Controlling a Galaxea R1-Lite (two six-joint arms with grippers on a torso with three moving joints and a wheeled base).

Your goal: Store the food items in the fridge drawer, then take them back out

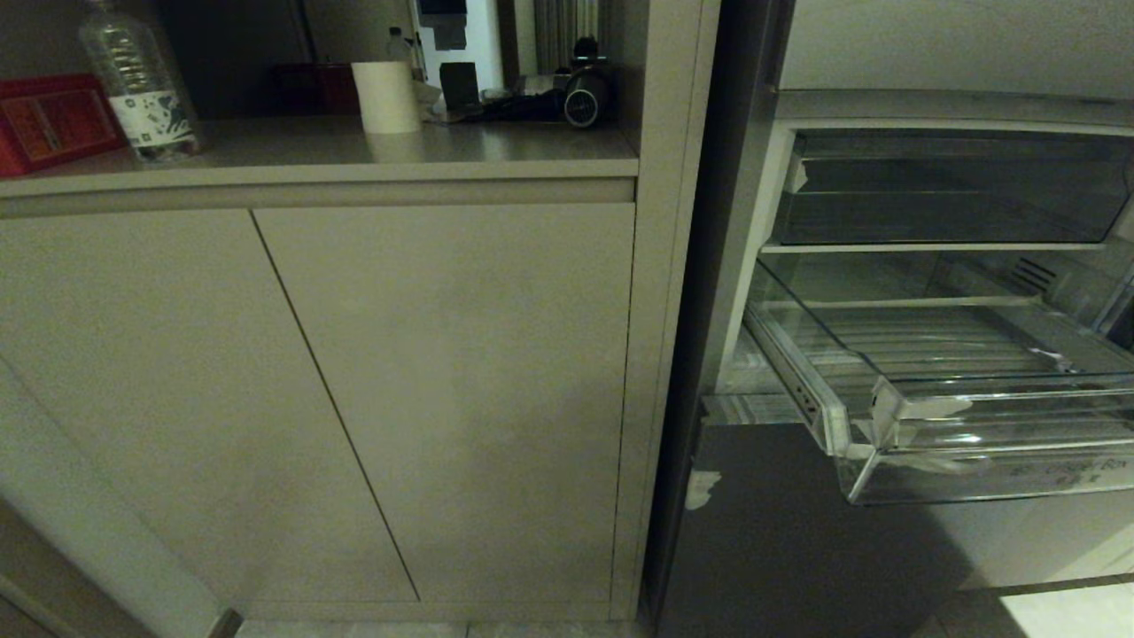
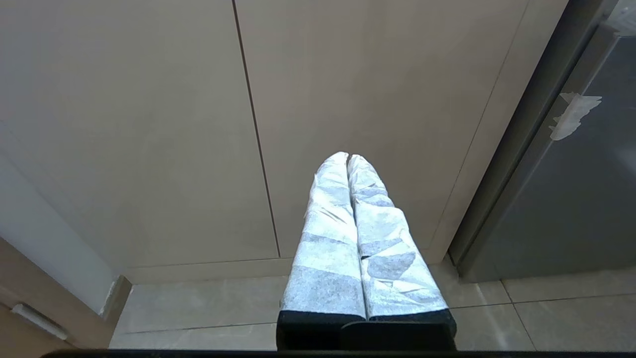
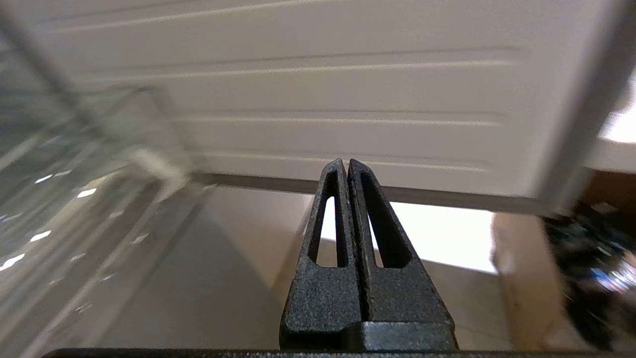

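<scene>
Drawer pulled out, both grippers pressed together

Cabinet doors (image 1: 354,399) fill the left and middle of the head view, and above them we see a counter (image 1: 354,151) with a plastic bottle (image 1: 137,84), a red box (image 1: 49,120) and a white cup (image 1: 385,96). On the right the fridge stands open. Its upper bin (image 1: 948,190) is dark and smoky. Below it the fridge drawer (image 1: 930,443), clear with a ribbed floor, is pulled out toward us, and white tape scraps (image 1: 921,409) sit on its front corner. We see no fruit in the drawer, and no view shows where the fruit is. No arm appears in the head view.

Only the wrist views show the grippers. In the left wrist view we see the left gripper (image 2: 348,156), wrapped in pale material, with its two fingers pressed together and nothing between them. It points at the cabinet doors (image 2: 149,124) low above the tiled floor (image 2: 198,308), and the grey fridge door (image 2: 571,199) with a tape scrap is beside it.

In the right wrist view the right gripper (image 3: 347,161) is black and bare, also pressed together and empty. Before it we see a white ribbed panel (image 3: 323,89), and the clear drawer (image 3: 74,209) is blurred at one side.
</scene>
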